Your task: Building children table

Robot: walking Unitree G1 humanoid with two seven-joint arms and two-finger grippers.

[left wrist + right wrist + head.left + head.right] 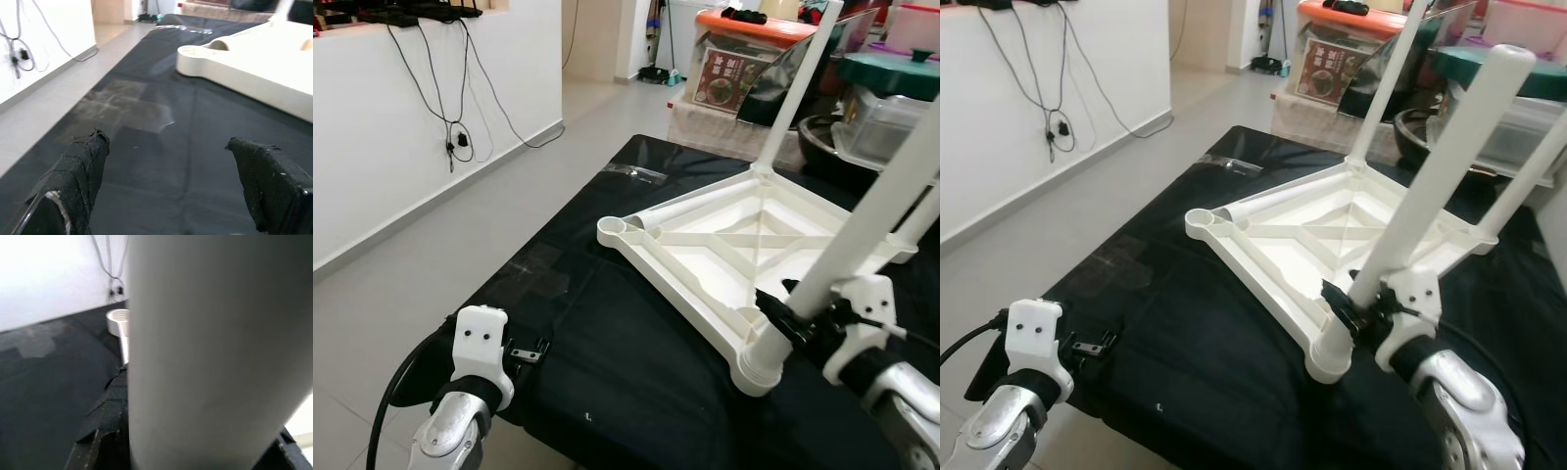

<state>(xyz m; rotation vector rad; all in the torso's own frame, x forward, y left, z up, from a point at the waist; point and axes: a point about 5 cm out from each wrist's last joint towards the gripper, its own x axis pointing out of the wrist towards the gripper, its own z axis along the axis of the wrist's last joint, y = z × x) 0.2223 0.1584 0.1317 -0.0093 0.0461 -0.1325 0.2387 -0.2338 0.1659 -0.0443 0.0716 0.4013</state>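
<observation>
- Left arm (450, 431): rounded silver metal shell, topped just behind the gripper by a white plastic housing with two small dark screw holes.
- A thick black cable (391, 392) loops beside that arm.
- Left gripper (176, 181): two fingers wrapped in frayed black tape.
- Right arm (1459, 401): silver shell, white bracket, thin black wires behind the right gripper (1356, 308).

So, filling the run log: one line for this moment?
right tool: shut on table leg | left tool: open, idle | tabletop: upside down
</observation>
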